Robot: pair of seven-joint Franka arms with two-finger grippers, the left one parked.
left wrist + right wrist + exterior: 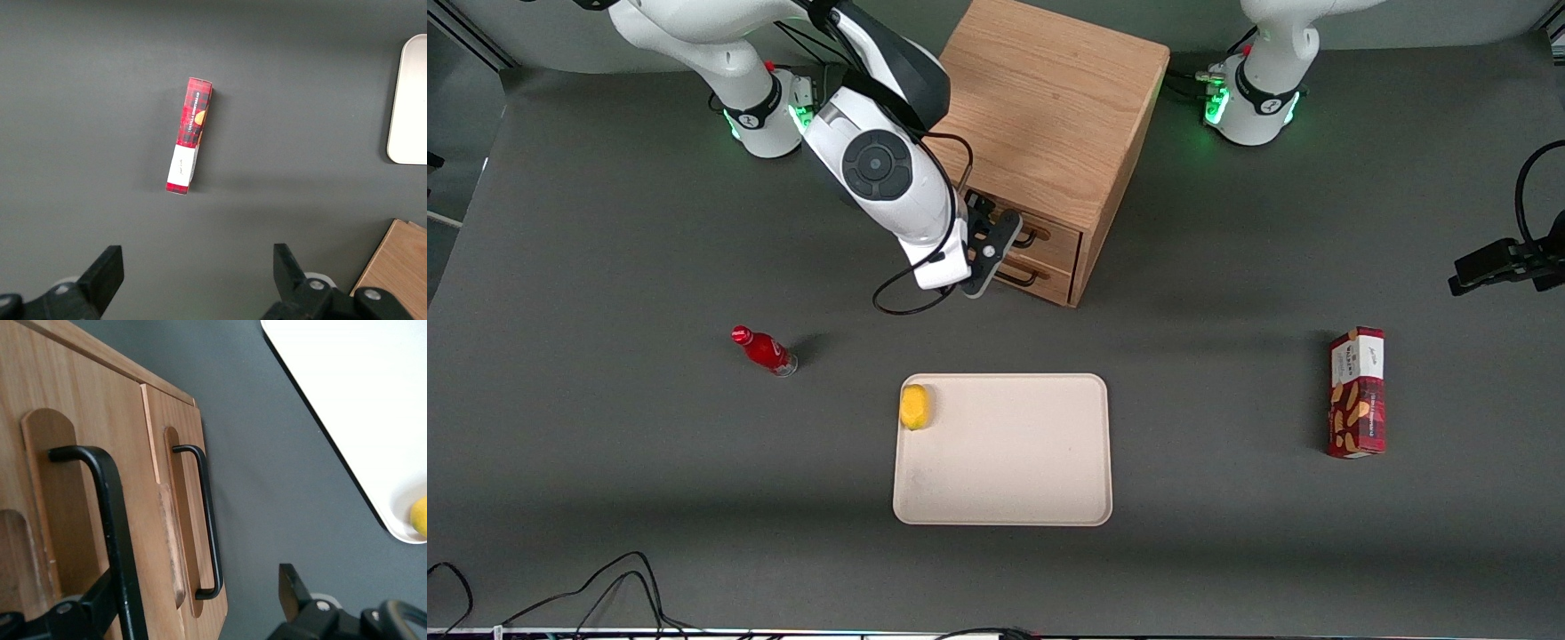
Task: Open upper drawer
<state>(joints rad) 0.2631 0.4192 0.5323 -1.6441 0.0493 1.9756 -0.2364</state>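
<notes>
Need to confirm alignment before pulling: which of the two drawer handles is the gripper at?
The upper drawer's handle: the gripper has it between its open jaws, while the lower drawer's handle stands apart, untouched.

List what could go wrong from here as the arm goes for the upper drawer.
1. The open pincer straddles the upper handle, but the bar sits close to one finger, so closing may grip it off-centre and slip.
2. The lower handle lies just beneath; a small drop could hook the wrong drawer.
3. Nothing visibly fixes the cabinet to the table, so a pull might drag it instead of opening the drawer.
</notes>
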